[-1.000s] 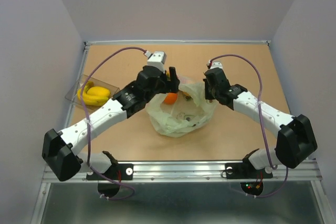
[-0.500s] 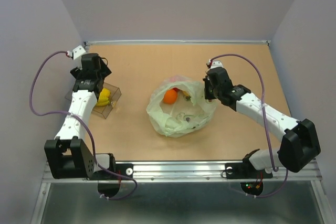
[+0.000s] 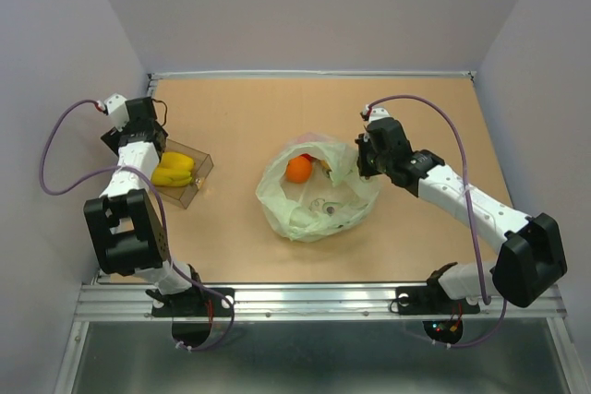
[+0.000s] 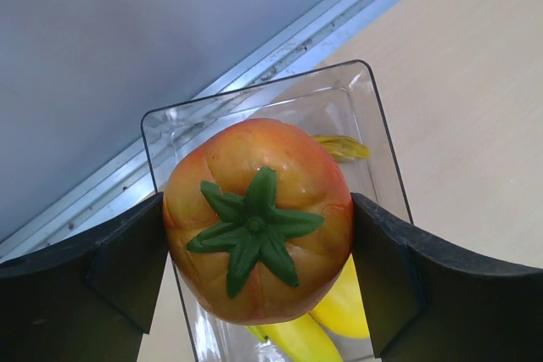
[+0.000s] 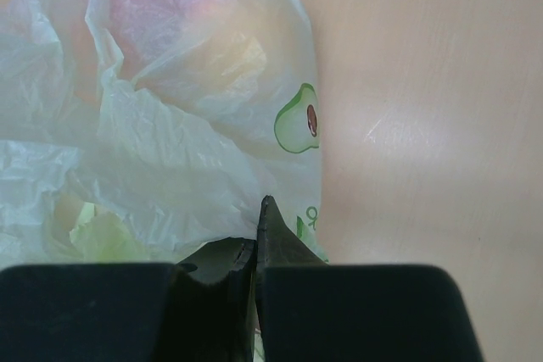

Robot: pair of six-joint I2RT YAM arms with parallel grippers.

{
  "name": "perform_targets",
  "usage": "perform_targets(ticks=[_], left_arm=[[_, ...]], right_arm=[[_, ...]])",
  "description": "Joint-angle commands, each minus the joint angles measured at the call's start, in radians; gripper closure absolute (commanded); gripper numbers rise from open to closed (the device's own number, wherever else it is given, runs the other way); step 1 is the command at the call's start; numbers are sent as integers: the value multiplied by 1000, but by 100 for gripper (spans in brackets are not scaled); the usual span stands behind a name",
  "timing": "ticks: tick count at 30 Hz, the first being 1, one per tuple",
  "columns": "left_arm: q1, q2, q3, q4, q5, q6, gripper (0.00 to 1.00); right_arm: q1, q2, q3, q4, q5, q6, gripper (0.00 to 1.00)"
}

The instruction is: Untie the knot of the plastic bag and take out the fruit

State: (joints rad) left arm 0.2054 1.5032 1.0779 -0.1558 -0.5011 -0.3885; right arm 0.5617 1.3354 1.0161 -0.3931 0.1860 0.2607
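Note:
The pale green plastic bag [image 3: 319, 200] lies mid-table with its mouth open; no knot shows. An orange fruit [image 3: 298, 169] sits in its mouth. My right gripper [image 3: 363, 160] is shut on the bag's right rim; in the right wrist view its jaws [image 5: 257, 243] pinch the film [image 5: 170, 125], with reddish fruit [image 5: 161, 6] dim through it. My left gripper [image 3: 140, 128] is at the far left. In the left wrist view it [image 4: 259, 243] is shut on an orange-red fruit with a green top [image 4: 254, 184], held above the clear box [image 4: 254, 97] with yellow bananas [image 4: 348, 307].
The clear rigid box [image 3: 189, 182] with yellow fruit [image 3: 172, 170] stands near the table's left edge, by the left wall. Purple cables loop above both arms. The bag sits between the two arms.
My left arm has swung from the bag's mouth to the far left and now holds the fruit over the clear box. The right gripper has kept its hold on the bag's rim.

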Motion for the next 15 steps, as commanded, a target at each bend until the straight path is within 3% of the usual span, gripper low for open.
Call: perform_targets(ticks=[1,8,15], left_arm=[[11,77,80,87,2,65,53],[12,124,92,179,96,97,48],[12,216,162,118,134,79,39]], right_arm=[[-6,-10,-19,11,-25,-12,99],[-6,-16,-22,10,-56,11,99],[-8,-15,-11,0,-43,14,99]])
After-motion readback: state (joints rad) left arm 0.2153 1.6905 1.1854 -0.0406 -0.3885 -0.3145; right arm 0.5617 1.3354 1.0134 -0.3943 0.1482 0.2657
